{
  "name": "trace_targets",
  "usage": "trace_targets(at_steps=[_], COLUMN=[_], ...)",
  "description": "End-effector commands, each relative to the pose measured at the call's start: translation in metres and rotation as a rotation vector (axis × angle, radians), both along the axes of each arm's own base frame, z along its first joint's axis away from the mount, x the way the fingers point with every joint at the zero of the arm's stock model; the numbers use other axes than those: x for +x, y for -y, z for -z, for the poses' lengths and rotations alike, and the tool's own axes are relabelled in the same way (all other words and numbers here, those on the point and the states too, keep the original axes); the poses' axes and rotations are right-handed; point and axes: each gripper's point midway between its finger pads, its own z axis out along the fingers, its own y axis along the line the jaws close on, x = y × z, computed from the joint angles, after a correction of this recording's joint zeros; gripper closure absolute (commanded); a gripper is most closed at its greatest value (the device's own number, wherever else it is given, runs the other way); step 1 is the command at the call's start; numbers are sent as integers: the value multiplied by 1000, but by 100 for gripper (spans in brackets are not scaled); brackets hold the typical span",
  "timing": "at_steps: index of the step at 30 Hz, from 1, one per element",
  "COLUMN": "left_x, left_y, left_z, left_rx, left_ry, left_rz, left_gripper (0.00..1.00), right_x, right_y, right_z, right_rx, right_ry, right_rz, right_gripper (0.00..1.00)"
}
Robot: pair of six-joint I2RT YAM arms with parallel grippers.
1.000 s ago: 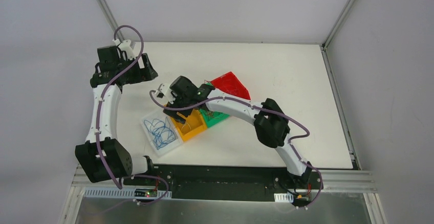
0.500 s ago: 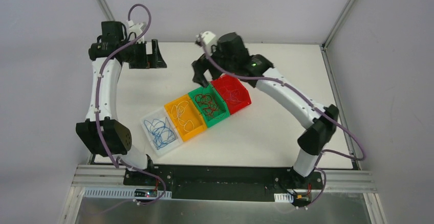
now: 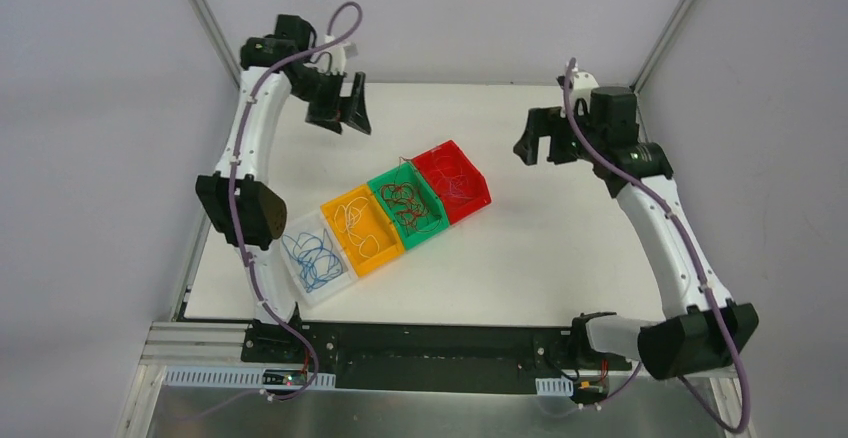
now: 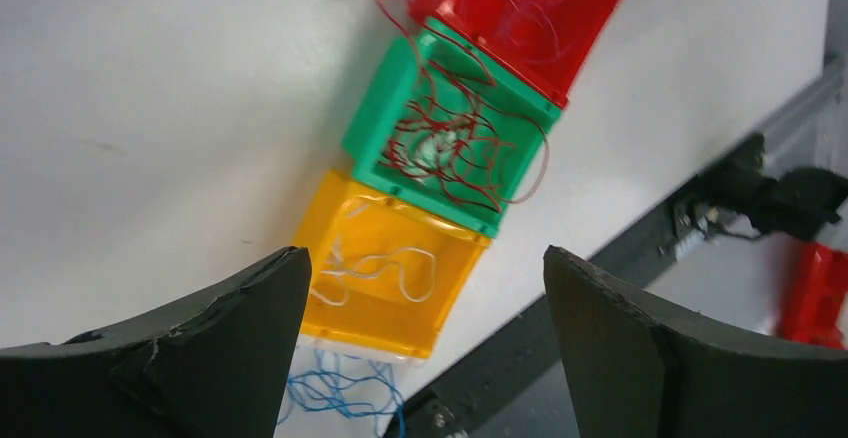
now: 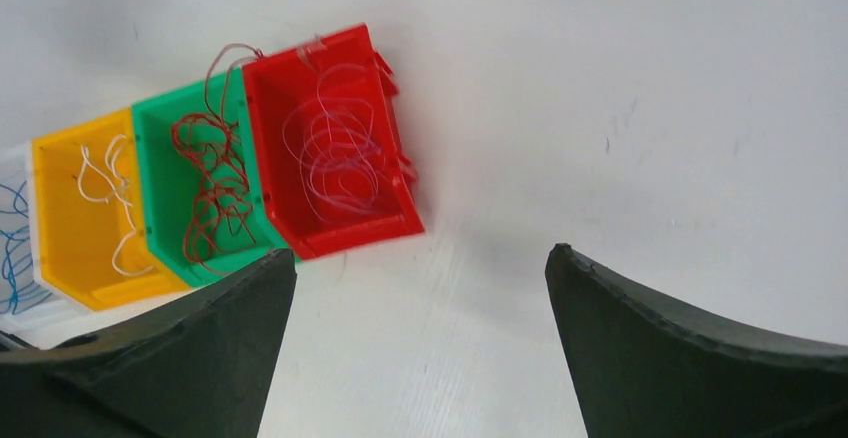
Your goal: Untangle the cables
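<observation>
The cables lie sorted in a diagonal row of bins. A blue cable (image 3: 310,253) curls in the clear bin, a white cable (image 3: 358,226) in the yellow bin and a dark red cable (image 3: 408,203) in the green bin. A pale thin cable (image 5: 335,153) lies in the red bin. One loop of the dark red cable (image 4: 455,148) hangs over the green bin's rim. My left gripper (image 3: 352,118) hovers open at the back left, well above the table, holding nothing. My right gripper (image 3: 533,145) hangs open at the back right, away from the bins, also holding nothing.
The clear bin (image 3: 335,291), yellow bin (image 3: 380,258), green bin (image 3: 428,235) and red bin (image 3: 478,198) touch side by side mid-table. Bare white table (image 3: 560,248) lies right of them. A black rail (image 3: 430,343) runs along the near edge. Frame posts stand at the back corners.
The right gripper has lifted off the yellow and green bins and swung to the back right. The left arm has moved in toward the middle. Both grippers stand a little wider.
</observation>
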Motion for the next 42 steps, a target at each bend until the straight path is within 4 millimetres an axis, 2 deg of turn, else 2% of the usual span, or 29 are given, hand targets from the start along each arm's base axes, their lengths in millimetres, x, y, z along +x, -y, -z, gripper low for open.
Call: trace_targets(at_steps=[1, 5, 7, 11, 17, 33, 38, 42], left_x=[-30, -22, -16, 6, 22, 30, 31, 35], left_y=[77, 101, 110, 106, 99, 110, 110, 113], left_z=[30, 66, 83, 120, 148, 176, 188, 185], left_rx=[-156, -215, -230, -172, -119, -117, -109, -127], left_ry=[-199, -311, -334, -346, -341, -360, -383, -369], left_rz=[111, 60, 44, -48, -126, -154, -166, -161], left_gripper=[15, 40, 49, 61, 58, 62, 67, 77], right_x=[-51, -80, -89, -96, -94, -93, -97, -100], right_y=[19, 30, 36, 45, 47, 44, 45, 47], right_z=[-5, 3, 7, 9, 14, 24, 26, 26], right_rx=[34, 25, 14, -3, -18, -17, -23, -30], right_ry=[-12, -36, -40, -52, -72, -123, -139, -144], right_rz=[22, 42, 60, 90, 94, 70, 75, 77], right_gripper=[1, 1, 0, 1, 1, 1, 1, 0])
